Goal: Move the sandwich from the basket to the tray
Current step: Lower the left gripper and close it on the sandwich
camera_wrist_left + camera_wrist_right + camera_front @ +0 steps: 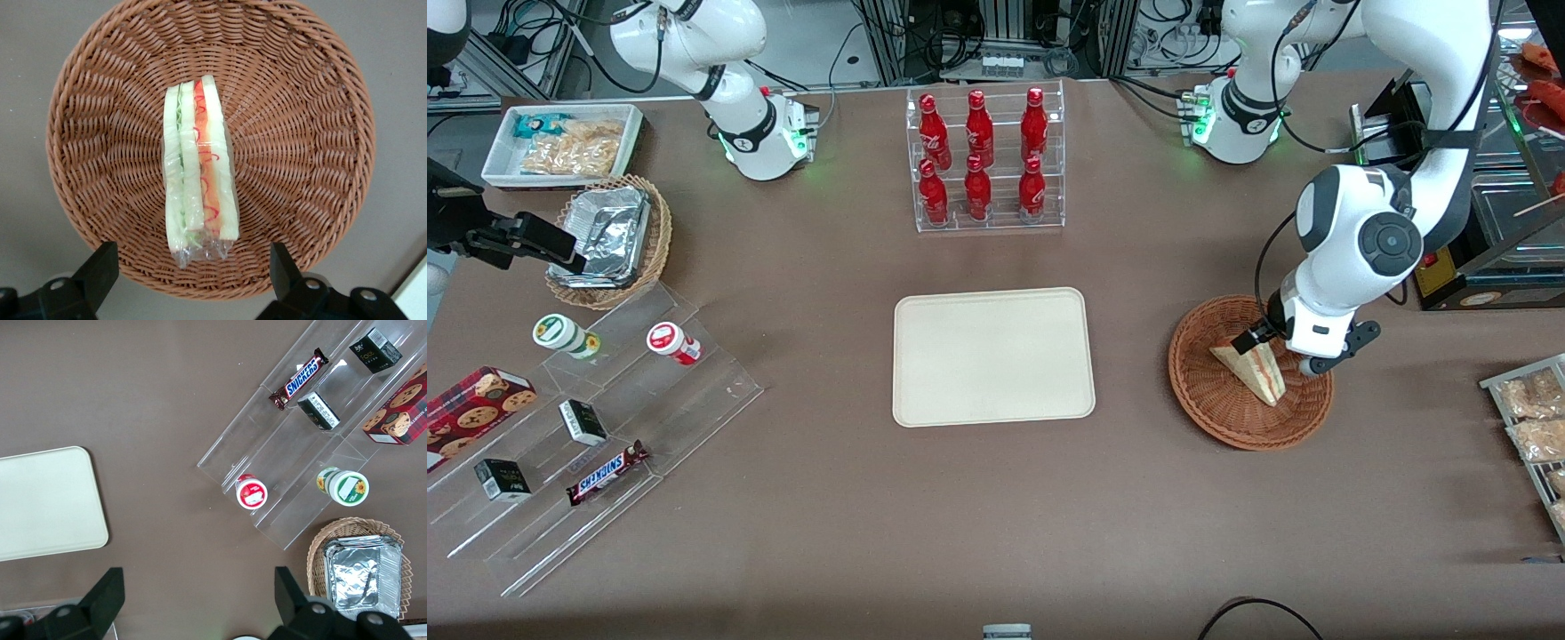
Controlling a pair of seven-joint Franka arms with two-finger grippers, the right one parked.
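left wrist | gripper point(190, 277) spread above sandwich point(199, 167) | in basket point(300, 133)

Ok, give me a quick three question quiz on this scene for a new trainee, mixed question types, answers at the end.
1. True or false: the sandwich already lies on the tray.
2. The gripper hangs above the basket with its fingers: A) open, B) shut on the sandwich.
3. How many red bottles stand in the clear rack?

Key: 1 false, it is in the basket. 2 A. 3 six.
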